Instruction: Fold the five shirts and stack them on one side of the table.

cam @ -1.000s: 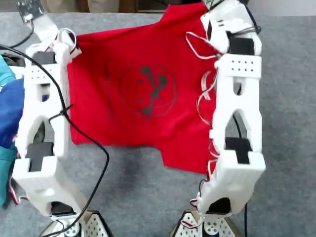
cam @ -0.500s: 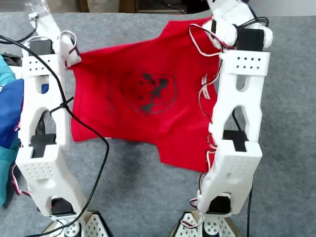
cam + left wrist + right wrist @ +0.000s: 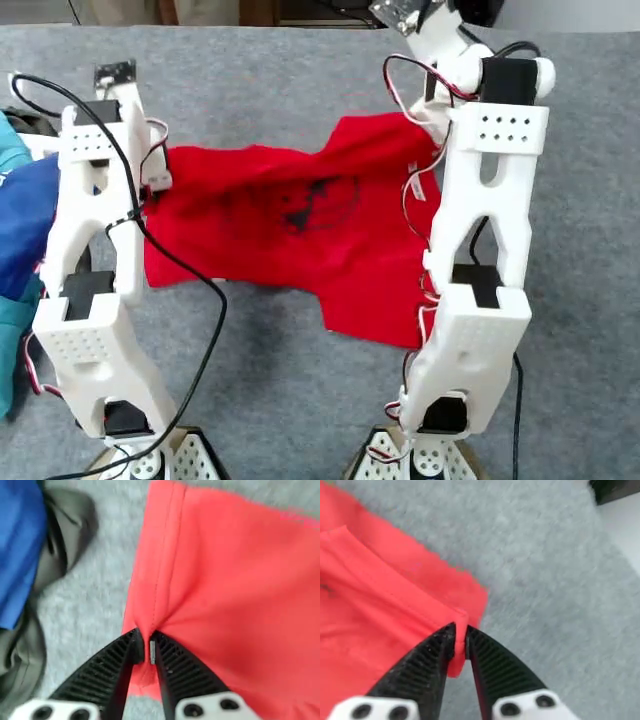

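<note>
Red cloth covers the middle of the grey counter (image 3: pixel 260 90): one red shirt (image 3: pixel 290 240) lies between the two arms, with its dark round print facing up. The left claw (image 3: pixel 145 647) is pressed together on a seam at the shirt's edge, and the fabric makes small folds around the tips. The right claw (image 3: pixel 460 636) is also pressed together, pinching a hemmed corner of the same shirt, with bare counter just beside it. In the high view the far part of the shirt looks raised and wrinkled between the two held points, while the near part lies flat on the counter.

I judge that the first fold of this shirt is only started: no clean crease is visible and the shirt is not yet a compact packet. At the left edge of the counter there is blue cloth (image 3: pixel 22 225), some teal cloth (image 3: pixel 8 150) and a dark grey-green garment (image 3: pixel 75 520), close together. I cannot tell if these are folded shirts already stacked or shirts that wait. So at least this red shirt must be finished and placed on the side, and perhaps more.
</note>
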You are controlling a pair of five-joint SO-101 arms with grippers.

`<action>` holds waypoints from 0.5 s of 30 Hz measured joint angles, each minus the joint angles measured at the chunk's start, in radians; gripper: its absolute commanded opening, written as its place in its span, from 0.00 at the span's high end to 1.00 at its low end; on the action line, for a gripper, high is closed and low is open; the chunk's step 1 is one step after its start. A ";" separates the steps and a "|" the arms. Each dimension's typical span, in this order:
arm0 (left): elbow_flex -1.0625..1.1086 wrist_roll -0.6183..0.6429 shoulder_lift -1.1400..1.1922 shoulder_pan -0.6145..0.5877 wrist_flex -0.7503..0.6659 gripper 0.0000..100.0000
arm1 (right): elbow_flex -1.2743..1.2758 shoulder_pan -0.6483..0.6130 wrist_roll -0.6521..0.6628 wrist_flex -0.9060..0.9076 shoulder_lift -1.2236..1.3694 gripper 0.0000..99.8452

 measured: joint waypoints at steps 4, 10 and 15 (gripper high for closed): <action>0.106 0.000 -0.054 0.000 -0.002 0.98 | 0.000 -0.008 0.000 0.031 -0.066 1.00; 0.347 -0.061 -0.308 0.002 -0.077 0.98 | 0.160 -0.006 0.000 0.032 -0.198 1.00; 0.618 -0.077 -0.463 0.041 -0.212 0.98 | 0.450 -0.006 0.000 -0.032 -0.385 1.00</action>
